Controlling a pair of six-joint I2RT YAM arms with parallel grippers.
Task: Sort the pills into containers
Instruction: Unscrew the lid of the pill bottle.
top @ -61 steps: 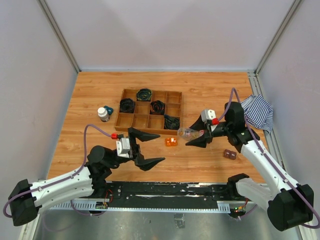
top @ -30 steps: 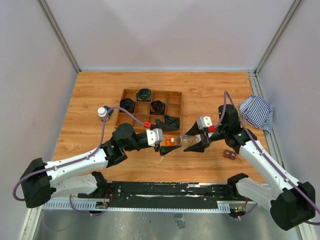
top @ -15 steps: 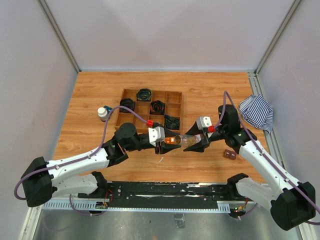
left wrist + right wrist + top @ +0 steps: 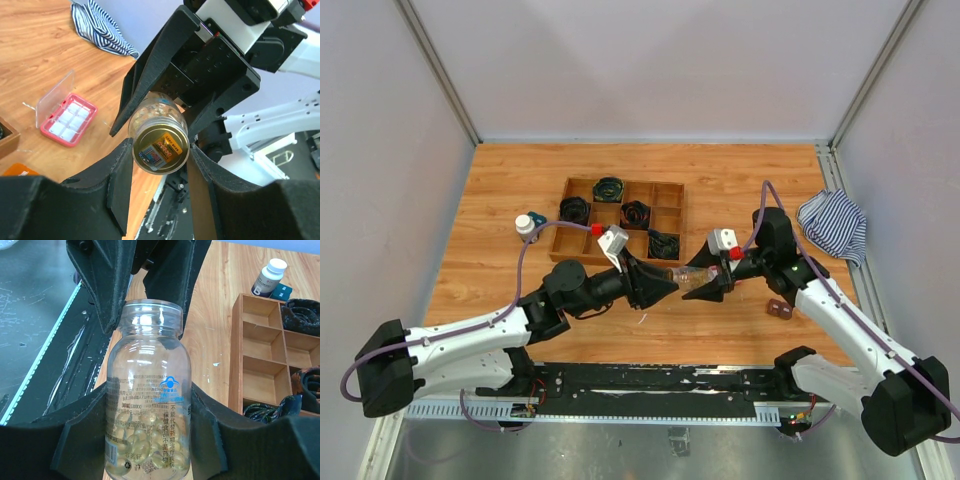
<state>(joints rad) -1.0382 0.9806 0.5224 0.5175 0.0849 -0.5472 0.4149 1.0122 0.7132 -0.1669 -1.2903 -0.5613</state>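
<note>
clear vial (image 4: 149,390), partly filled with yellow pills, held level in the air above the tabletop (image 4: 500,200), just in front of the wooden tray (image 4: 668,197). right gripper (image 4: 708,278) is clamped on its body; left gripper (image 4: 663,284) is opening around its neck end. pink box (image 4: 62,120) lies open on the tabletop; white-capped dark bottle (image 4: 527,226) stands left of the tray.
</note>
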